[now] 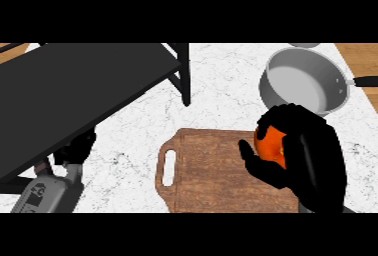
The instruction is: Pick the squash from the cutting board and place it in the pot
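An orange squash (272,144) shows between the curled fingers and thumb of my right hand (310,155), over the right part of the wooden cutting board (210,175). Most of the squash is hidden by the hand. The grey metal pot (303,82) stands beyond the board at the upper right, open side up, with a dark handle (365,81) pointing right. My left hand (76,149) rests at the lower left, partly under the dark surface, well away from the board.
A large black cooktop or shelf (74,90) covers the upper left, with a black leg (184,75) reaching down to the white marble counter (221,100). Wooden edges show at the top corners.
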`<state>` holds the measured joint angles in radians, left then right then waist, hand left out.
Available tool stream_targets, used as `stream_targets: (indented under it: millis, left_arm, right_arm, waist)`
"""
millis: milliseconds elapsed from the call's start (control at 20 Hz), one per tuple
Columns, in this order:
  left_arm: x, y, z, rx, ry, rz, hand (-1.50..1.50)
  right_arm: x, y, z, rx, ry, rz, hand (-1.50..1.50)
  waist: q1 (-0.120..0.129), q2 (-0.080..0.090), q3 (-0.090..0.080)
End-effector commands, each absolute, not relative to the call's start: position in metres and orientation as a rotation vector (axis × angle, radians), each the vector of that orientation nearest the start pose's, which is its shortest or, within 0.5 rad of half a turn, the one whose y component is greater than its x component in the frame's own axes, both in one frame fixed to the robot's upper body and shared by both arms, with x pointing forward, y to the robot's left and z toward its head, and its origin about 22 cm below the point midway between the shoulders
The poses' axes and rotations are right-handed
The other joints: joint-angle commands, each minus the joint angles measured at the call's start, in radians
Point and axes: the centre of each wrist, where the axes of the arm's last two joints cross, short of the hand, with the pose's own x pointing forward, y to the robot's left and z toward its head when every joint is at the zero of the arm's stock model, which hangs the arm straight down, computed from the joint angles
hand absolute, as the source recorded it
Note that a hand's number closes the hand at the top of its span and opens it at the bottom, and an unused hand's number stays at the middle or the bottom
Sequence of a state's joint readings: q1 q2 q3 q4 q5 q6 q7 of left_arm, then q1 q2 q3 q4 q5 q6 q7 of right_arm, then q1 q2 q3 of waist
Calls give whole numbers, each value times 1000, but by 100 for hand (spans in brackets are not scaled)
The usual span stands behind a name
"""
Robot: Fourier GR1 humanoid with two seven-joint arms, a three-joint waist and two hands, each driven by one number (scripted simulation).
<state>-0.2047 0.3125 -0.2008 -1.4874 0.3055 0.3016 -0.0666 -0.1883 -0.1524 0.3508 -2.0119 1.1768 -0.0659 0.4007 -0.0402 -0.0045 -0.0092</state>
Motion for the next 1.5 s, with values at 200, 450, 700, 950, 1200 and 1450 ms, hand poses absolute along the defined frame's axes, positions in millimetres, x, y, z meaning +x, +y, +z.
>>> stream_targets:
  millis: [200, 450, 700, 950, 1200, 1450]
  left_arm:
    - [302, 260, 75, 104, -1759, 48, 0]
    - [299, 258, 74, 92, -1763, 23, 0]
    - [308, 262, 73, 94, -1766, 46, 0]
    - [314, 256, 70, 96, -1773, 40, 0]
    - [300, 255, 66, 83, -1775, 12, 0]
    - [301, 254, 81, 67, -1803, 4, 0]
  right_arm:
    - [221, -244, 167, -1258, -1677, 669, 150]
    - [257, -315, 168, -1300, -1586, 654, 150]
    - [278, -360, 162, -1295, -1616, 566, 150]
    - [301, -405, 144, -1248, -1631, 598, 150]
    - [308, -438, 104, -1266, -1581, 630, 150]
    - [333, -451, 107, -1249, -1512, 675, 150]
  waist:
    - [29, 3, 10]
    - [45, 7, 11]
    - [50, 9, 10]
    - [57, 13, 11]
    - [75, 15, 12]
    - [93, 15, 12]
